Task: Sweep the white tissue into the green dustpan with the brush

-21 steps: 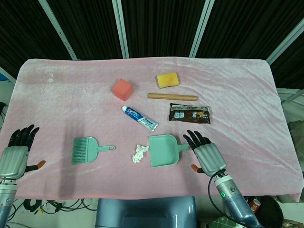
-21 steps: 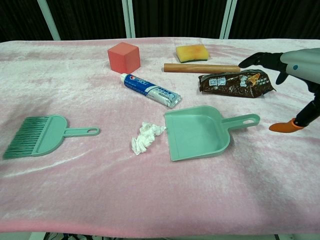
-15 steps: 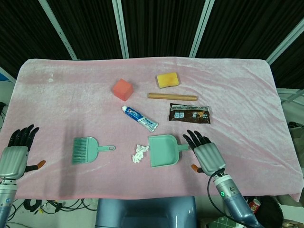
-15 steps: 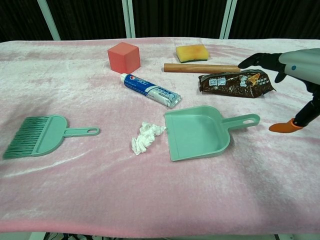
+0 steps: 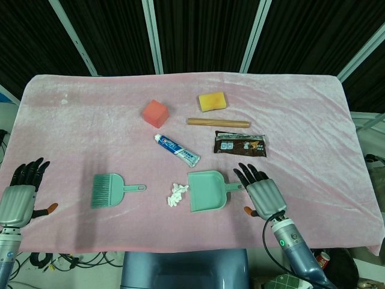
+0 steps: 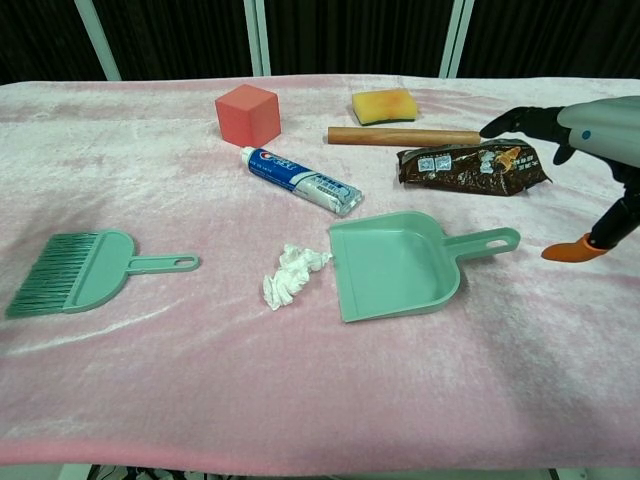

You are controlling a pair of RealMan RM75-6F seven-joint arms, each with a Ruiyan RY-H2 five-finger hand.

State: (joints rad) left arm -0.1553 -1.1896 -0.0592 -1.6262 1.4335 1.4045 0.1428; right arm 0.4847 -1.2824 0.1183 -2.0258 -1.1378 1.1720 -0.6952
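Head view: we note a plush pink cloth (image 5: 301,108); a smooth green dustpan (image 5: 207,191), scoop-shaped; a bristled brush (image 5: 107,189); a crumpled tissue (image 5: 177,194) beside the pan's mouth. Toothpaste (image 5: 177,150) lies behind. Right hand (image 5: 260,191) and left hand (image 5: 21,189) splayed, holding nothing.

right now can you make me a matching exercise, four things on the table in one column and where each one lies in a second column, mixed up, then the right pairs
Things
1. white tissue
2. brush
3. sponge
4. toothpaste tube

Places
A. far side of the pink cloth, beyond the wooden stick
B. just off the open mouth of the green dustpan
C. between the red cube and the dustpan
D. alone on the left, handle pointing toward the tissue

Pairs: 1-B, 2-D, 3-A, 4-C
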